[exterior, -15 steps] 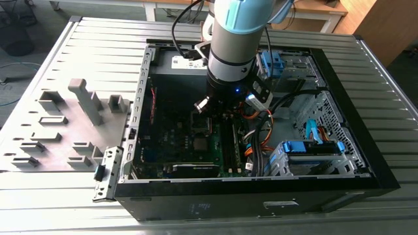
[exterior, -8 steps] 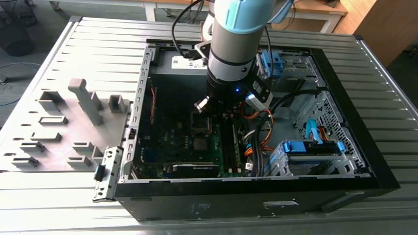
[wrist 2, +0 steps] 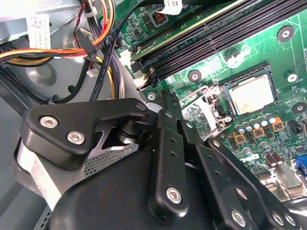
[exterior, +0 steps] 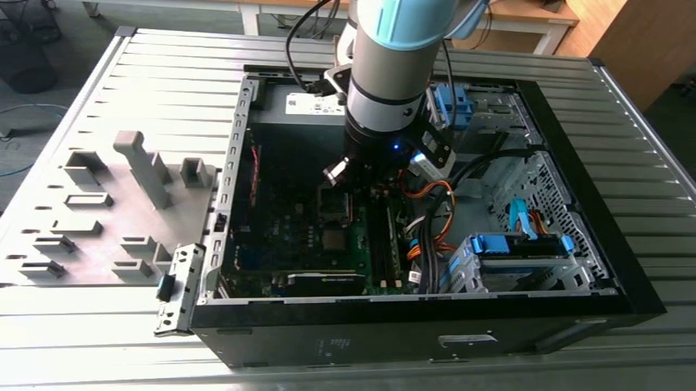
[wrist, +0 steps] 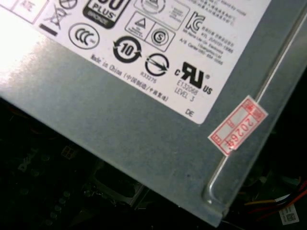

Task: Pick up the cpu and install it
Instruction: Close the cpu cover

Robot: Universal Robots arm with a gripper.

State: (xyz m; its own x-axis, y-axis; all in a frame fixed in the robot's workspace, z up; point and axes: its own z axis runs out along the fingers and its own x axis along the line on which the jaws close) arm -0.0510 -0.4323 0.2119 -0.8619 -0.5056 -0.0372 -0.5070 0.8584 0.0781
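Note:
The cpu (wrist 2: pixel 249 94), a small square chip with a pale metal top, lies flat in its socket on the green motherboard (wrist 2: pixel 268 43). A metal socket frame (wrist 2: pixel 207 113) stands beside it. My gripper (wrist 2: pixel 165 98) hangs over the board a short way from the socket, its black links crowding the second wrist view. In the exterior view the gripper (exterior: pixel 350 183) reaches down into the open computer case (exterior: pixel 588 269), above the middle of the board.
Orange, yellow and black cables (wrist 2: pixel 96 43) run close beside the gripper. The grey power supply box with its white label (wrist: pixel 144 120) is near in the first wrist view. Blue drive brackets (exterior: pixel 522 244) sit at the exterior view's right, a grey fixture tray (exterior: pixel 109 212) at its left.

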